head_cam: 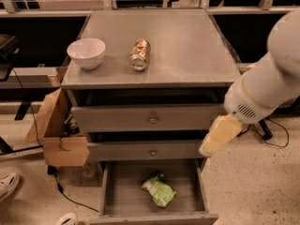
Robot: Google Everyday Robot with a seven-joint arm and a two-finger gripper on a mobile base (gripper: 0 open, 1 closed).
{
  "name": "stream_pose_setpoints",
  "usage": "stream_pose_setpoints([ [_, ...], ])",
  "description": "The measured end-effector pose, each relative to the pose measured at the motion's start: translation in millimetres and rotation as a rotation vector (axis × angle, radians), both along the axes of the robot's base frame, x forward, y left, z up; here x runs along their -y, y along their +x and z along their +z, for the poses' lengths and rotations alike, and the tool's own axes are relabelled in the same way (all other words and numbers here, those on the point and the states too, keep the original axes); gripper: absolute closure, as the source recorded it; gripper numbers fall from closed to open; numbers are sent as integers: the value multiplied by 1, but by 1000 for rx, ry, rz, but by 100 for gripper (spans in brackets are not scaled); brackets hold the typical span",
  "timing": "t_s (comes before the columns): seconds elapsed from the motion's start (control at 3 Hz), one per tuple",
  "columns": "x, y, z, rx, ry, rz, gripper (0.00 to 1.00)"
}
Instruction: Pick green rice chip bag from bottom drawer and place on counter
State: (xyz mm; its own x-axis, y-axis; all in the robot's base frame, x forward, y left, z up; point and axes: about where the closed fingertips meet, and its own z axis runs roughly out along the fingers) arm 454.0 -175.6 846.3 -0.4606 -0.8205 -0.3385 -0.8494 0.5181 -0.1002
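**Position.** My gripper (219, 136) hangs at the right side of the cabinet, level with the fronts of the two upper drawers and outside the open tray below. My arm enters from the right edge of the view. I cannot tell whether the gripper is open or closed. It holds nothing that I can see.

**Target.** The green rice chip bag (160, 191) lies flat on the floor of the bottom drawer (117, 193), which is pulled out. The bag sits slightly right of the tray's middle, apart from all four walls. From my gripper it lies down and to the left. Its long axis runs diagonally, from the back-left toward the front-right of the tray.

**Approach.** I judge that the descent must clear the drawer's right wall and the front of the middle drawer (145, 150) directly above the tray's back. A grasp across the bag's short side looks most secure. The film is glossy and wrinkled and may slip or crumple.

**Placement surface.** The counter (187, 46) is flat grey metal. A white bowl (86, 53) and a metal can (140, 55) on its side occupy the left half. The right half is the nearer landing zone.

**Surroundings.** A cardboard box (56, 130) stands at the cabinet's left.
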Motion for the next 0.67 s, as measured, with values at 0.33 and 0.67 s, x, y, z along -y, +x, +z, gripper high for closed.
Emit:
stream_pose_setpoints([
  [0.33,-62,-5,-78,-77,73,-66,0],
  [0.67,-127,-40,-185,-264,187,-142,0],
])
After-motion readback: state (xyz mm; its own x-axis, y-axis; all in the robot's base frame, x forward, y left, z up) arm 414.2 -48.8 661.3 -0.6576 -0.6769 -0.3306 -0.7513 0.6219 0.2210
